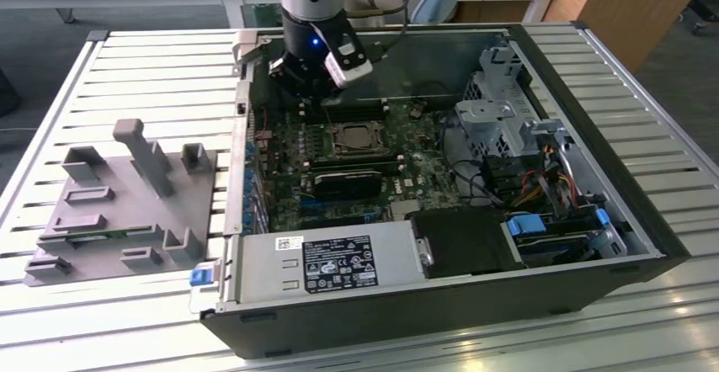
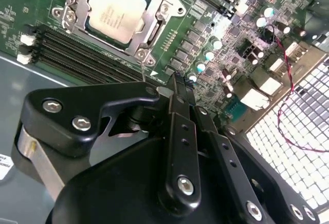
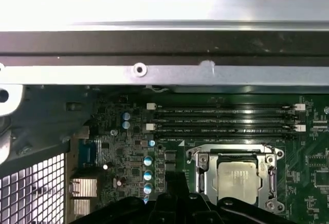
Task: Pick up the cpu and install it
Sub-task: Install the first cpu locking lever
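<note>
The cpu (image 1: 357, 139) lies flat in its socket on the green motherboard inside the open computer case, its silver top facing up. Both wrist views show it framed by the metal socket bracket: cpu (image 2: 117, 9), cpu (image 3: 237, 182). My gripper (image 1: 311, 93) hangs over the back of the board, behind the socket and above the memory slots (image 3: 226, 119). It holds nothing. In the second wrist view the black gripper (image 2: 174, 82) has its fingers closed together, a short way off the socket's corner.
The case walls (image 1: 629, 178) ring the board. A black heatsink block (image 1: 354, 183) sits in front of the socket, drive cages and cables (image 1: 528, 162) are on the exterior view's right, and the power supply (image 1: 326, 263) is at the front. A grey fixture tray (image 1: 124, 204) stands outside on the left.
</note>
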